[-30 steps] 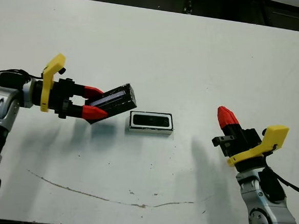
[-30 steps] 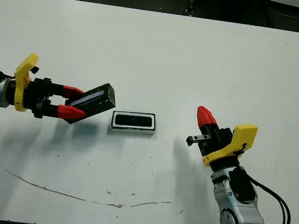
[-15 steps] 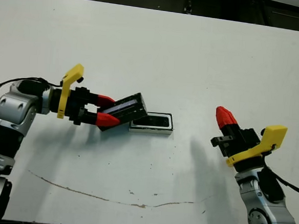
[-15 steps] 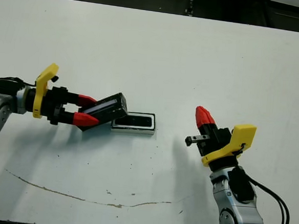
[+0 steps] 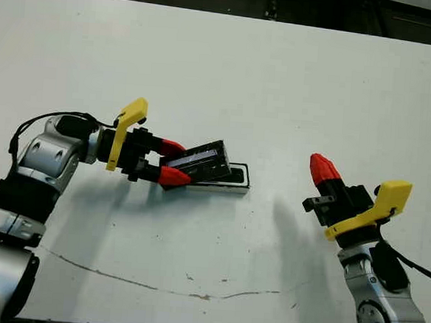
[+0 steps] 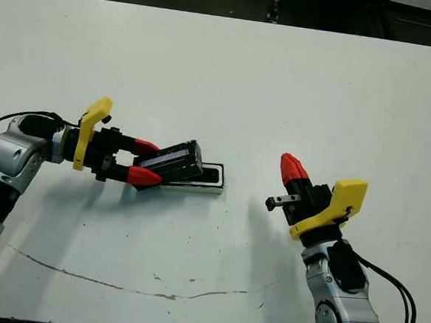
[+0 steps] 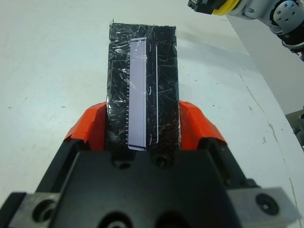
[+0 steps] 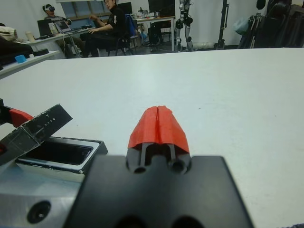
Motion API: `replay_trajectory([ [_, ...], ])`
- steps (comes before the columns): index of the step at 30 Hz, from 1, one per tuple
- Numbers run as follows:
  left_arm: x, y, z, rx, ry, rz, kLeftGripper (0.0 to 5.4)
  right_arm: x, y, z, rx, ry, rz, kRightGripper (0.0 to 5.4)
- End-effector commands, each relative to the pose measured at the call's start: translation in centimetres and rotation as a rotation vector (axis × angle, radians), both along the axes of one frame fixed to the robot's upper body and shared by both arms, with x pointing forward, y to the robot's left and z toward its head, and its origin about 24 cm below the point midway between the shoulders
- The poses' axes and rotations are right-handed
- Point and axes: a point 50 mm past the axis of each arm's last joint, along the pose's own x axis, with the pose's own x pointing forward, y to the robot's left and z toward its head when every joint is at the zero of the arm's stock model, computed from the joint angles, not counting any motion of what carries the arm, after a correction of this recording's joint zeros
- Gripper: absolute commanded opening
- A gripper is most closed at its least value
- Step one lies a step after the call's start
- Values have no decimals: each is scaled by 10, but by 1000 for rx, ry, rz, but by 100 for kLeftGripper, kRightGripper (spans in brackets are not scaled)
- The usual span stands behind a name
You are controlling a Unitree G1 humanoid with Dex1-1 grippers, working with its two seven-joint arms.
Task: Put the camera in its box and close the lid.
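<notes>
The white-walled box sits mid-table. A dark glossy face, the camera, lies inside it. My left gripper is shut on the lid, a black glossy cover with crinkled reflections. The lid is tilted, and its far end hangs over the left part of the box, hiding that side. My right gripper stands shut and holds nothing. It is well to the right of the box, with its red tips pressed together.
A thin brown curved mark runs across the white table near its front edge. Beyond the far edge is dark floor. In the right wrist view, people sit at desks far behind the table.
My left gripper has carried the lid rightward, from left of the box to over the box's left end. The right arm has barely moved.
</notes>
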Motion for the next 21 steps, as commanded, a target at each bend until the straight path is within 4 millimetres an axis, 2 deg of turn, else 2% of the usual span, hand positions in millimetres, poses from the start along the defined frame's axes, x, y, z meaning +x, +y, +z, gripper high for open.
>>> replay_trajectory([
  [1,-1,-7,-9,17,43,-23,315,-2,-4,-4,-9,24,-20,0],
  [11,-6,-19,-12,9,71,-63,315,-3,-5,-4,-5,25,-16,0],
  [21,-6,-31,-24,27,85,-89,315,-3,-5,-5,-10,27,-27,0],
])
